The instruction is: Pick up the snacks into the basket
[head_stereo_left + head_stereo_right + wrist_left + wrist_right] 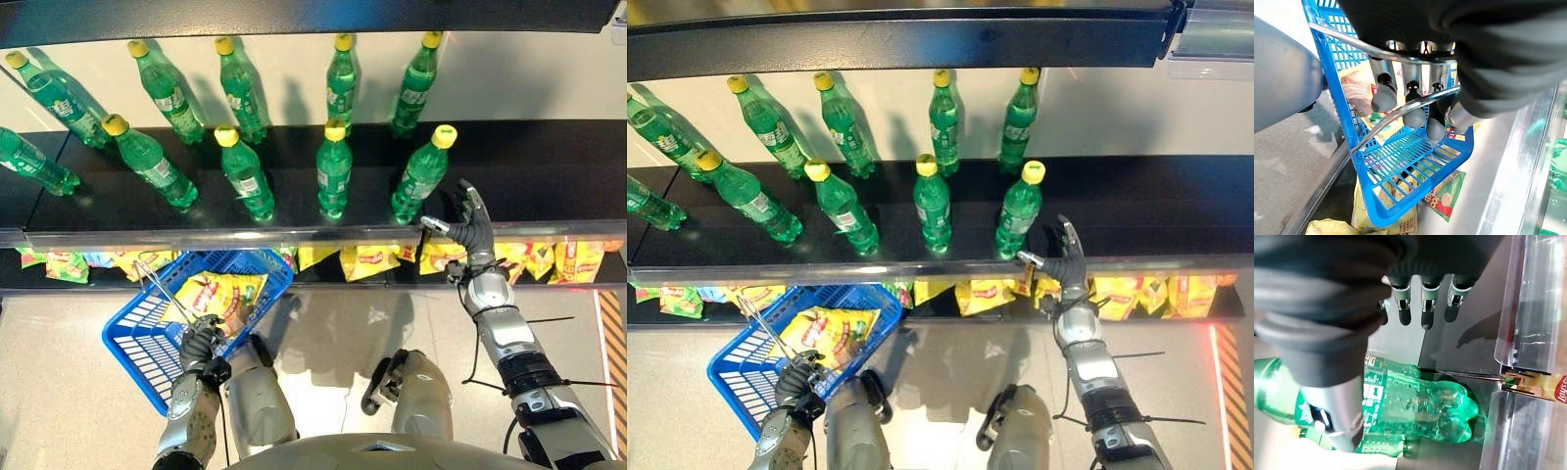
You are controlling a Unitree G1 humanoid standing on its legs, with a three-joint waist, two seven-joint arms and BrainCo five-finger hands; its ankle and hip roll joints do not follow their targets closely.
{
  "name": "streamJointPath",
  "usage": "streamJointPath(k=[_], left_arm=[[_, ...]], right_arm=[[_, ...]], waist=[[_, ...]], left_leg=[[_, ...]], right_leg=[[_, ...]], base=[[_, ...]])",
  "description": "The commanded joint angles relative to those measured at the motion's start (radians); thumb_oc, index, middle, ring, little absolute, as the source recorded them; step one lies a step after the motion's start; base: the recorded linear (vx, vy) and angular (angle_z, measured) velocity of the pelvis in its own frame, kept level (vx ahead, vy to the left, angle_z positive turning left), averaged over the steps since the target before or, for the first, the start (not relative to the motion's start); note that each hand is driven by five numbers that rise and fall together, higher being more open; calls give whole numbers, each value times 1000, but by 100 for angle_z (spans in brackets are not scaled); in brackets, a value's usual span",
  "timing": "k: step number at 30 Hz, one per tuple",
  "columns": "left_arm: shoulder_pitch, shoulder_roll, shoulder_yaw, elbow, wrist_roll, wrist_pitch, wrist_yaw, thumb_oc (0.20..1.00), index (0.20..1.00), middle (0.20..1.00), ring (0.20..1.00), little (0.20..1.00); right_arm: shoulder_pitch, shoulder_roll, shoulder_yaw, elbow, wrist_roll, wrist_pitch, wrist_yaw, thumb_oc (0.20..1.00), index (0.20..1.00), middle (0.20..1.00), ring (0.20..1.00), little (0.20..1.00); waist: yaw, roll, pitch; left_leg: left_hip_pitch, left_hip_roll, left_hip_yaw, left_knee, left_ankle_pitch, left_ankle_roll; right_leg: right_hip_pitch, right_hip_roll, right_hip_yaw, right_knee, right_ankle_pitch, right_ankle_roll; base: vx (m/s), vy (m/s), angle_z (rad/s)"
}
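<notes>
A blue basket (pixel 137 352) hangs low on my left, its metal handle (pixel 1400 110) wrapped by the curled fingers of my left hand (pixel 201 343). A yellow snack bag (pixel 220 294) lies inside it. More yellow snack bags (pixel 367 262) line the lower shelf under the bottle shelf, running to the right (pixel 573 259). My right hand (pixel 475 235) is raised at the front edge of the bottle shelf, above those bags. Its fingers (pixel 1425 303) are straight and hold nothing. It is close beside a green bottle (pixel 1420 406).
Several green bottles with yellow caps (pixel 333 166) stand in two rows on the dark upper shelf (pixel 549 166). A clear rail (pixel 294 235) runs along its front edge. Green and yellow bags (pixel 64 264) lie on the lower shelf at the left.
</notes>
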Motion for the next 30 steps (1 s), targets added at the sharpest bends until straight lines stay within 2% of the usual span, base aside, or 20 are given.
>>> streamJointPath(k=[1,20,30], left_arm=[[3,43,-41,-170,-4,-61,-41,200,200,200,200,200],[11,54,-54,-191,-21,-48,-50,200,200,200,200,200],[10,76,-67,-210,-28,-48,-47,200,200,200,200,200]], right_arm=[[-73,0,-18,13,31,-25,-13,1000,1000,1000,1000,1000],[-188,1,34,89,62,5,-6,1000,1000,1000,1000,1000],[-316,-35,49,233,84,26,-21,1000,1000,1000,1000,1000]], waist=[[24,13,-7],[51,11,3],[76,16,18]], left_leg=[[-12,17,-18,140,-117,22],[-6,8,-25,132,-113,21],[-8,1,-26,137,-115,19]], right_leg=[[44,-20,-38,-109,106,77],[63,-26,-46,-114,112,84],[68,-36,-49,-106,115,90]], base=[[0,0,0],[3,1,1],[11,8,5]])
